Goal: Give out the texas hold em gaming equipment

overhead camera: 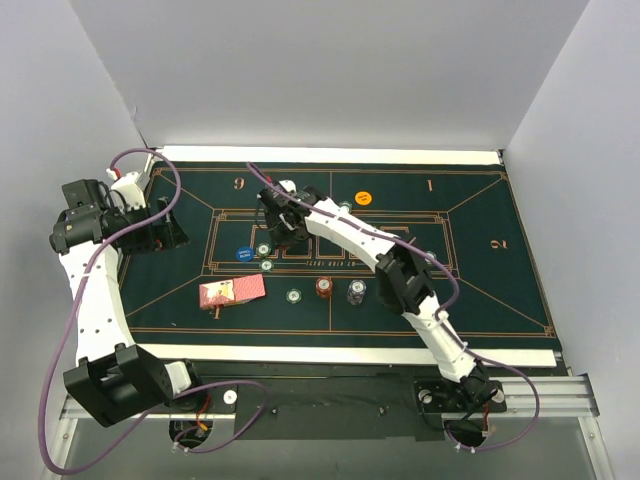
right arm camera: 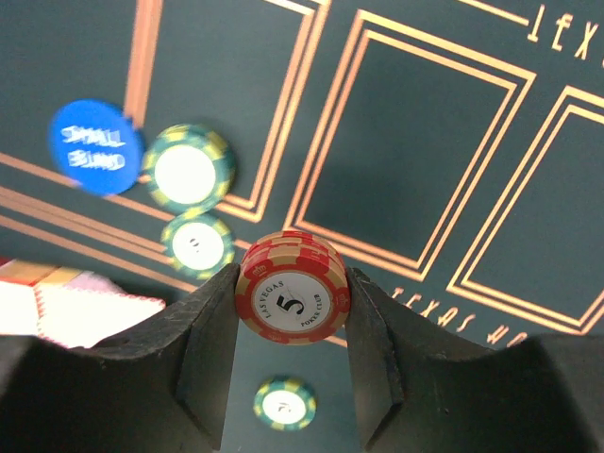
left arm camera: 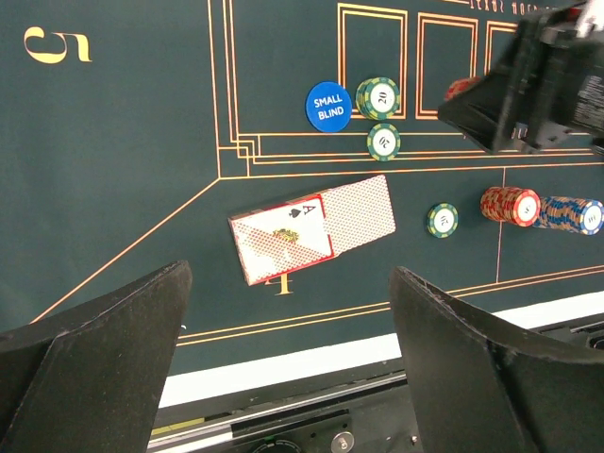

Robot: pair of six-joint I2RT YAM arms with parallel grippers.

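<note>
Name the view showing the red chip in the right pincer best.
Right wrist view: the red chip sits central, its 5 readable, clamped in the right pincer. Top view hides it under the arm; left wrist view shows a red edge.

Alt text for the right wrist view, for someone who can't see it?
The right gripper pinches a short stack of red chips, top marked 5, over the green felt mat. Three green chips, a blue Small Blind button and some cards lie below.
</note>
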